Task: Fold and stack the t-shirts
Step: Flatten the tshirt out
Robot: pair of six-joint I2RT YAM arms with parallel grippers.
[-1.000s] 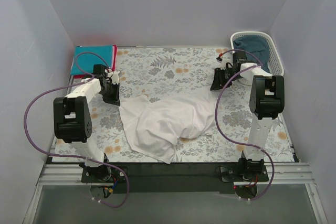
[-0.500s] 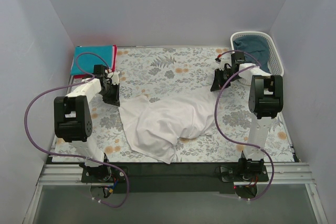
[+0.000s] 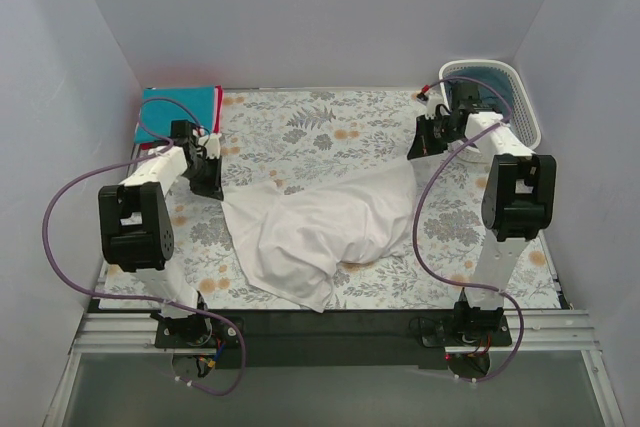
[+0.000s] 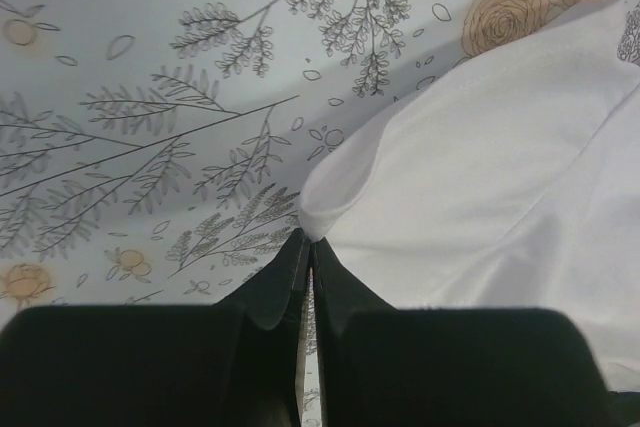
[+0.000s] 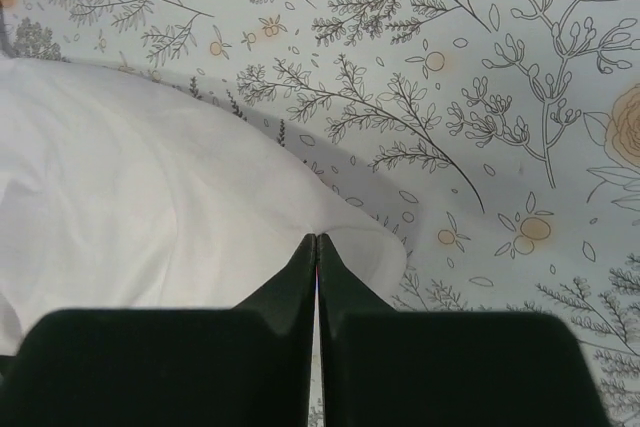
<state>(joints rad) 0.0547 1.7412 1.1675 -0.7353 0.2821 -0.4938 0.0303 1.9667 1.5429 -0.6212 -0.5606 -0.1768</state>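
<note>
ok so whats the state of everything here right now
white shirt: unfolded, rumpled, pinched at two edges
left gripper: shut on white shirt
right gripper: shut on white shirt
teal shirt: folded, lying on red shirt
red shirt: under teal shirt, only its edge shows
dark shirt: unfolded, in basket
basket: upright, far right corner

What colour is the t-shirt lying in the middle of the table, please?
The t-shirt is plain white, clearest in the top external view.

I work in a lab test cell: plain pale panel walls [image 3: 300,17], floral-patterned tablecloth [image 3: 320,132], aluminium mounting rail [image 3: 120,332].
</note>
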